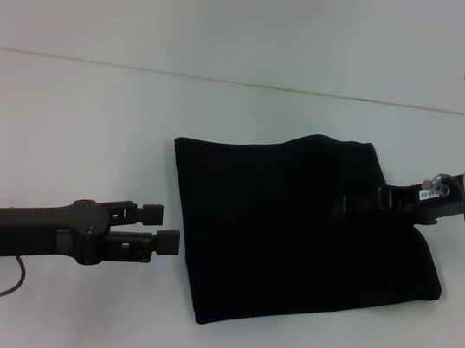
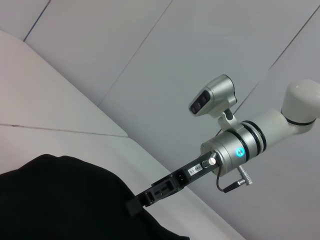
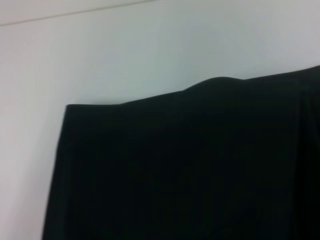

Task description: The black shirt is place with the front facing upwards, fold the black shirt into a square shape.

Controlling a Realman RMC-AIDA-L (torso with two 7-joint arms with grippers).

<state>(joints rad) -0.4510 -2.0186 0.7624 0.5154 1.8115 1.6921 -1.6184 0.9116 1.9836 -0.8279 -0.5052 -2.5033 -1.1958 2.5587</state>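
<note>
The head view looks forward and down over the white tabletop (image 1: pixel 92 118), taking in the whole black shirt (image 1: pixel 293 236) and both arms. The left wrist view looks low across the shirt toward the right gripper (image 2: pixel 134 206). The right wrist view sits close over the shirt's edge.

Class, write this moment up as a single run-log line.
black shirt: folded, roughly square, flat on table | left claw: open, beside shirt's left edge, not touching | right claw: over shirt's far right part, grip unclear
</note>
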